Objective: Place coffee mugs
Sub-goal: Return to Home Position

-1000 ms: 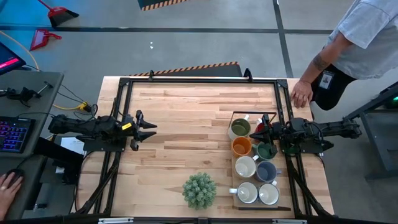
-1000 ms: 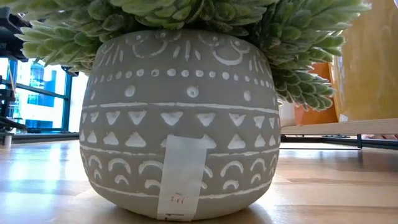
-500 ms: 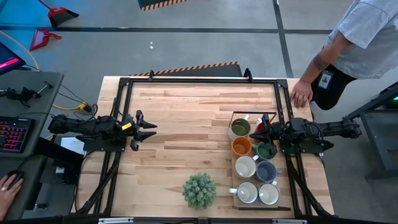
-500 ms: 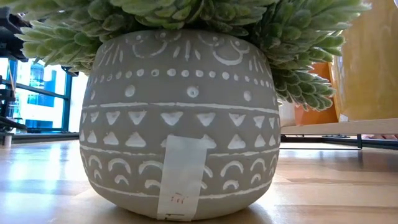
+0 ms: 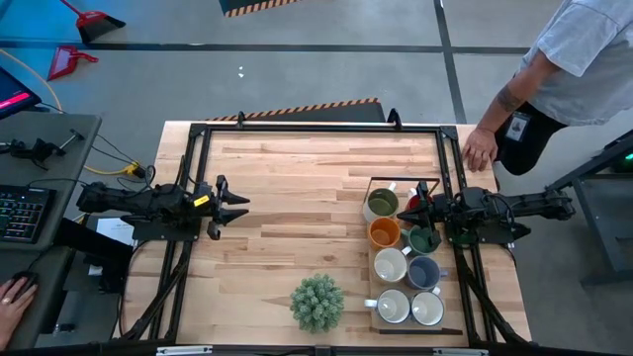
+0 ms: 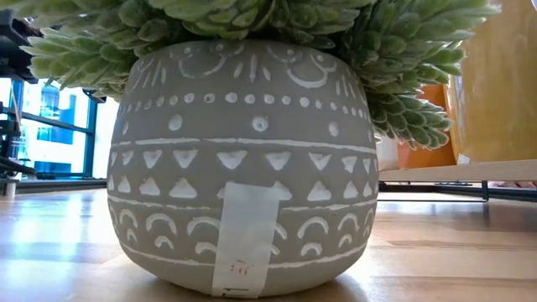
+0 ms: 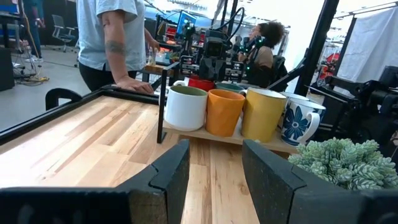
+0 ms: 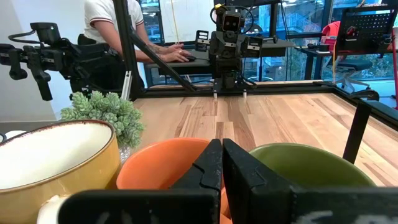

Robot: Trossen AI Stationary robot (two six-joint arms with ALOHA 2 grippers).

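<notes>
Several coffee mugs stand in two rows on a raised wooden tray [image 5: 373, 318] at the table's right side: olive green [image 5: 382, 204], orange [image 5: 384, 232], dark green [image 5: 424, 239], blue-grey [image 5: 423, 272], a partly hidden red one, a yellow one and two white [image 5: 390, 264]. My right gripper [image 5: 408, 210] is shut and level just above the far mugs; its wrist view shows the orange [image 8: 158, 165] and olive [image 8: 311, 165] rims below it. My left gripper [image 5: 240, 206] waits open at the table's left, pointing at the mugs [image 7: 225, 112].
A spiky green plant [image 5: 317, 303] in a grey patterned pot [image 6: 243, 159] stands near the front edge, left of the tray. A black frame [image 5: 316, 128] rims the table. A person stands at the far right corner with a hand [image 5: 480, 148] on the frame.
</notes>
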